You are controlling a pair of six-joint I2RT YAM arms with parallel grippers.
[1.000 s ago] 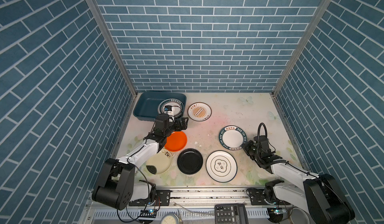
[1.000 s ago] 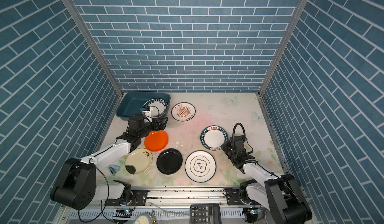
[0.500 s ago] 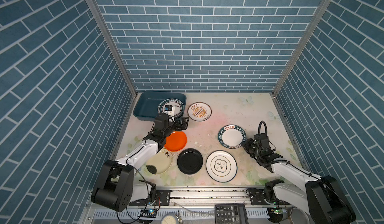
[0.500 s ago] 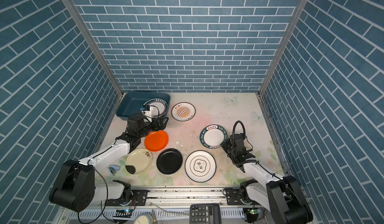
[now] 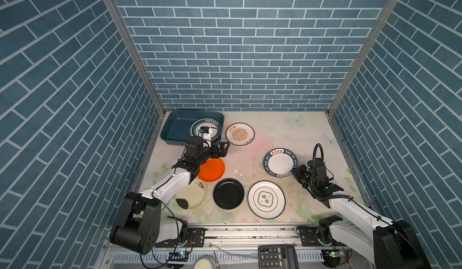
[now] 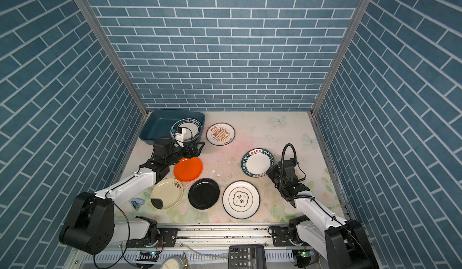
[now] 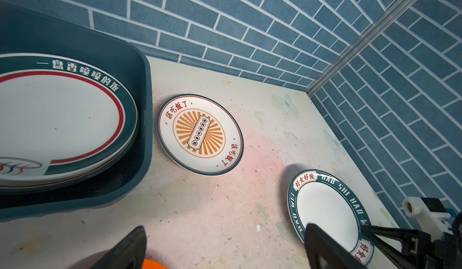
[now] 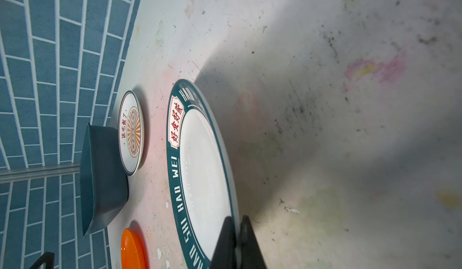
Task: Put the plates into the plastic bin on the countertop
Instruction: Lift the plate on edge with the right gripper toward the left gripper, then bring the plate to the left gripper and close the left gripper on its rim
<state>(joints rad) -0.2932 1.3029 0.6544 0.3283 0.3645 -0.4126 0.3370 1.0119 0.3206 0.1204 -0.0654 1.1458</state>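
Five round plates lie on the pale floral-printed countertop [image 5: 295, 135] outside the dark teal-blue rectangular plastic bin [image 5: 178, 126]. The bin stands in the far left corner and holds a stack of white teal-rimmed plates [image 7: 57, 120].

Just beside the bin's right wall lies the white sunburst plate [image 5: 240, 134]. The near row, left to right, has three plates:
- the cream plate with a dark sprig [image 5: 192, 195], partly under the left arm;
- the plain black plate [image 5: 228, 193];
- the white plate with a cloud-shaped emblem [image 5: 266, 199].

The plain orange plate [image 5: 212, 170] lies between the bin and the near row.

The left gripper [image 5: 222, 149] hangs over bare countertop between the bin's near right corner and the orange plate, its fingers spread wide and holding nothing. The right gripper [image 8: 236, 232] is pinched on the right rim of the white teal-rimmed plate lettered HAO SHI HAO WEI [image 5: 279, 162], right of centre, with one finger on each side of the rim. That plate is raised off the surface.
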